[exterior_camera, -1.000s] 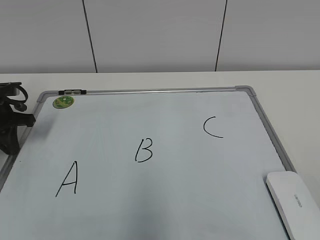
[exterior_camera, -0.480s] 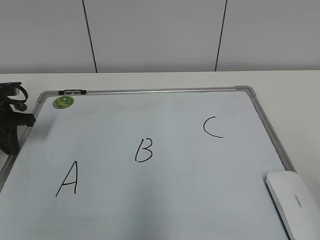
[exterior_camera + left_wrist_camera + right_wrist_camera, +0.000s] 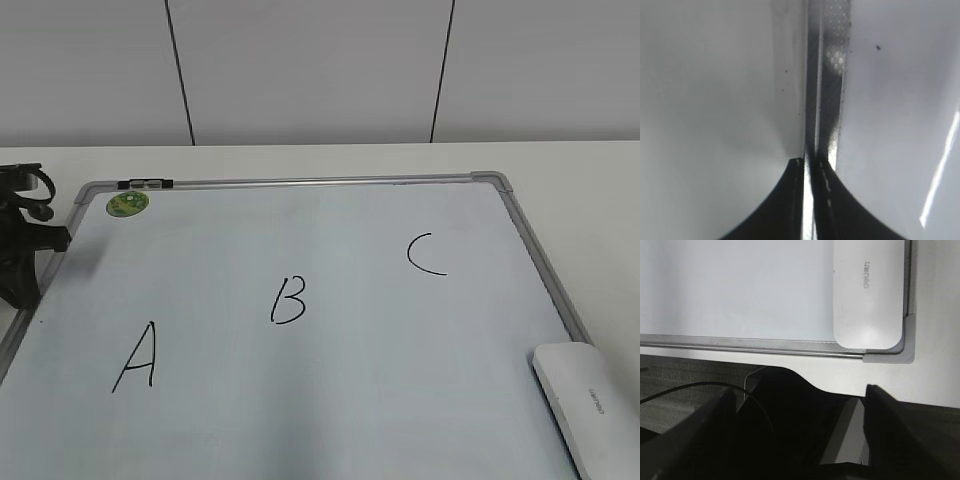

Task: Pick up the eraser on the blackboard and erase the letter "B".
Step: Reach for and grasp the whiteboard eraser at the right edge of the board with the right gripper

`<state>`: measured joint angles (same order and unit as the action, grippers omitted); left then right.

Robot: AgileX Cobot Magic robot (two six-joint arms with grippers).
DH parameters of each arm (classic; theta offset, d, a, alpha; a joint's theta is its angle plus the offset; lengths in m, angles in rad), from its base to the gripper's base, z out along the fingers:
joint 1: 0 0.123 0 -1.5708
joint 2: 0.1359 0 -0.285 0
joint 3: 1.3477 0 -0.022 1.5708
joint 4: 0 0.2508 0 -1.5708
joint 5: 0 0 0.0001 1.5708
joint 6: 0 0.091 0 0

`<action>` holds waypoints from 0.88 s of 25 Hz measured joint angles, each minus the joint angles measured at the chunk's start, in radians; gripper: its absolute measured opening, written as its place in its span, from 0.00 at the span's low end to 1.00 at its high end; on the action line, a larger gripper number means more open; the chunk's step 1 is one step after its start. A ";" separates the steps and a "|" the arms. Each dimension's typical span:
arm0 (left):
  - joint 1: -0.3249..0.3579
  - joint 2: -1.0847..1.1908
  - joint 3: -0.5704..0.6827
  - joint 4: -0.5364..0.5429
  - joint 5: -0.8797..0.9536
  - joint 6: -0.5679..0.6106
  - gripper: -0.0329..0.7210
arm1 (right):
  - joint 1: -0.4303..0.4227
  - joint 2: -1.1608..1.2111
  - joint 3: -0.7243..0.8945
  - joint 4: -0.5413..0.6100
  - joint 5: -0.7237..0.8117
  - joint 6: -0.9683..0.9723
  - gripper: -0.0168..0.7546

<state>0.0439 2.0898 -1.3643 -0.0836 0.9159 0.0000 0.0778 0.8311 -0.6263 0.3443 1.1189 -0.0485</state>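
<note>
Three black marker letters sit on the large white dry-erase blackboard with its silver-grey metal frame (image 3: pixel 520 240), which lies flat and covers most of the pale counter (image 3: pixel 580 170); the slanted handwritten letter "B" (image 3: pixel 288 300) is near the board's middle, with the black letter "A" (image 3: pixel 135 358) toward the counter's front left and the black letter "C" (image 3: pixel 424 254) toward its back right; smooth open board surface surrounds all three. A round green sticker (image 3: pixel 127 204) marks the board's back-left corner beside a small black clip (image 3: pixel 145 184) on the frame. The white, rounded-rectangular plastic eraser (image 3: pixel 585 405) with small grey lettering rests in the board's front-right corner, touching the frame and grey corner cap in the right wrist view (image 3: pixel 869 292). The dark left hand (image 3: pixel 25 240) stands at the counter's left edge beside the frame, its fingers pressed almost together (image 3: pixel 809 200). The right hand (image 3: pixel 800 440) hangs off the counter's front edge, spread wide, holding nothing.
</note>
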 joint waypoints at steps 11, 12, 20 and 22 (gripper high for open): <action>0.000 0.000 0.000 0.015 -0.005 0.000 0.07 | 0.000 0.281 -0.021 -0.089 -0.107 -0.025 0.78; 0.000 0.000 0.000 0.020 -0.005 0.000 0.07 | 0.000 0.297 -0.021 -0.098 -0.116 -0.023 0.78; 0.000 0.000 0.000 0.029 -0.005 0.000 0.07 | 0.000 0.415 -0.025 -0.114 -0.179 -0.021 0.78; 0.000 0.000 0.000 0.034 -0.005 0.000 0.07 | 0.000 0.439 -0.040 -0.114 -0.181 -0.019 0.78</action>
<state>0.0439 2.0898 -1.3643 -0.0499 0.9104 0.0000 0.0778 1.2703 -0.6662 0.2305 0.9376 -0.0674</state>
